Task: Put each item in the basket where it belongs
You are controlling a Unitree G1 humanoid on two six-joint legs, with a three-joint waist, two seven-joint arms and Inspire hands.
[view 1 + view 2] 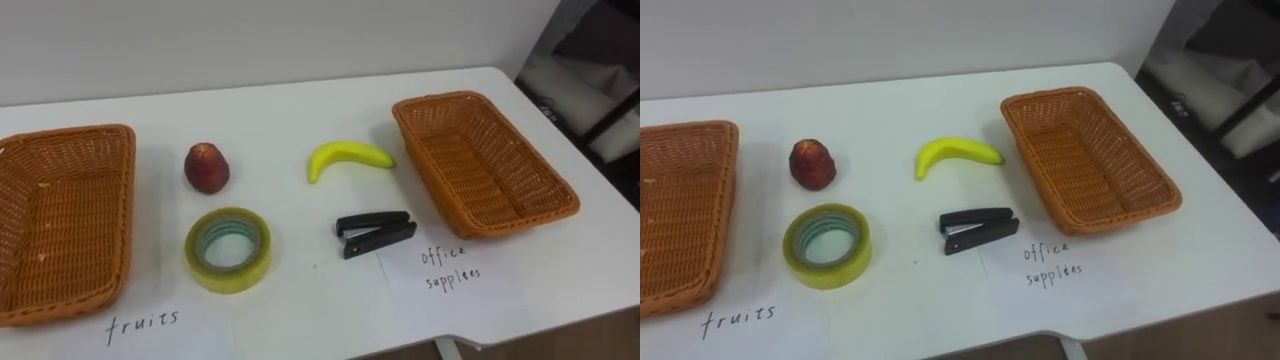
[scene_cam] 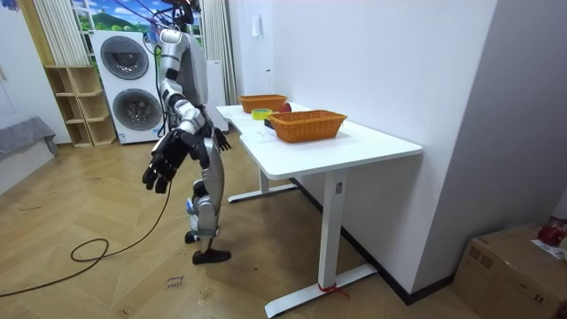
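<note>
On the white table (image 1: 290, 110) lie a red fruit (image 1: 206, 167), a yellow banana (image 1: 348, 156), a roll of clear yellowish tape (image 1: 228, 248) and a black stapler (image 1: 375, 232), all between two wicker baskets. The left basket (image 1: 60, 215) and the right basket (image 1: 485, 160) are both empty, each with a handwritten label in front of it. In the room view I stand at the table's long side. My right hand (image 2: 159, 168) hangs open at about table height beside me, and my left hand (image 2: 221, 139) hangs open near the table edge. Neither hand holds anything.
The table's right end (image 1: 560, 120) drops off to dark furniture. In the room view, washing machines (image 2: 133, 84) and a wooden shelf (image 2: 78, 106) stand behind me. A cardboard box (image 2: 518, 266) sits on the floor at the room view's right.
</note>
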